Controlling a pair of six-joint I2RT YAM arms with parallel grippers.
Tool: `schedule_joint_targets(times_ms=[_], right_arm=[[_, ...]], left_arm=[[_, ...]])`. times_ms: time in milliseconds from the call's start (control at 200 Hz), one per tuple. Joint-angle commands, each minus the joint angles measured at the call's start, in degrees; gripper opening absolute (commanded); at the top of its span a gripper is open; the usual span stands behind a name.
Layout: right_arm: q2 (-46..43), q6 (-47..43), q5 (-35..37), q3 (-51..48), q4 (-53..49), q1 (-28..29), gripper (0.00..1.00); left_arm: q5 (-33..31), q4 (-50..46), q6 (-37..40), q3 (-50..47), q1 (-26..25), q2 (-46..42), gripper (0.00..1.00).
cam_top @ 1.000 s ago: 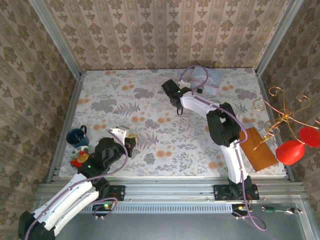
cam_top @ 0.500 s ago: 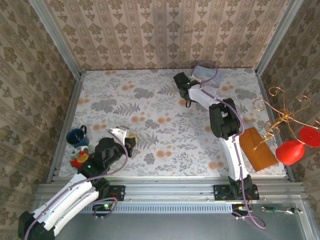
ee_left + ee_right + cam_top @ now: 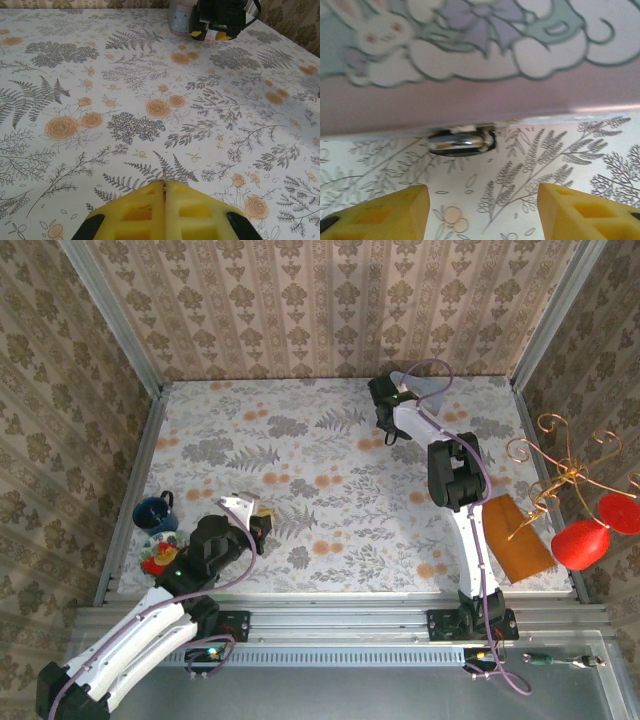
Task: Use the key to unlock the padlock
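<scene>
So on my end the left pincer [image 3: 164,189] is clamped shut on the key [image 3: 164,175], just its thin tip poking out ahead of the yellow pads [image 3: 135,212] over the flowery desk [image 3: 125,85]; way past it the right pincer [image 3: 481,194] stands wide open, nothing between its fingers [image 3: 380,210]; just ahead of that one lies the padlock [image 3: 461,142], tucked against the bottom edge of the bunny tin [image 3: 470,95] beyond it.
</scene>
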Motion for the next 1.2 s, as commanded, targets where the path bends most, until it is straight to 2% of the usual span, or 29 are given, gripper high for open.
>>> schedule_joint_targets(times_ms=[0,235,405,635,930,1195], right_arm=[[2.34,-2.12,-1.88,3.01,-1.88,-0.37,0.6],[4.34,-2.34,-2.74,6.95,-3.69,-0.98,0.59],[5.06,-2.63,-2.22,9.03,-3.98,-1.31,0.58],[7.8,-4.01,-1.4,14.54,-6.89,-1.69,0.56],[9.21,-4.15,-2.86,16.41,-7.69,-2.75,0.46],[10.43,-5.22,-2.97,18.22,-8.74,-3.07,0.44]], left_arm=[[-0.71,0.81,1.25,0.75,-0.43,-0.11,0.0],[-0.53,1.33,1.52,0.75,-0.43,0.44,0.01],[2.82,3.36,1.6,0.4,-0.43,1.04,0.02],[4.11,4.28,1.78,0.2,-0.52,1.15,0.03],[4.21,4.89,1.96,-0.05,-0.52,1.51,0.03],[4.3,5.31,2.22,-0.04,-0.53,2.03,0.03]])
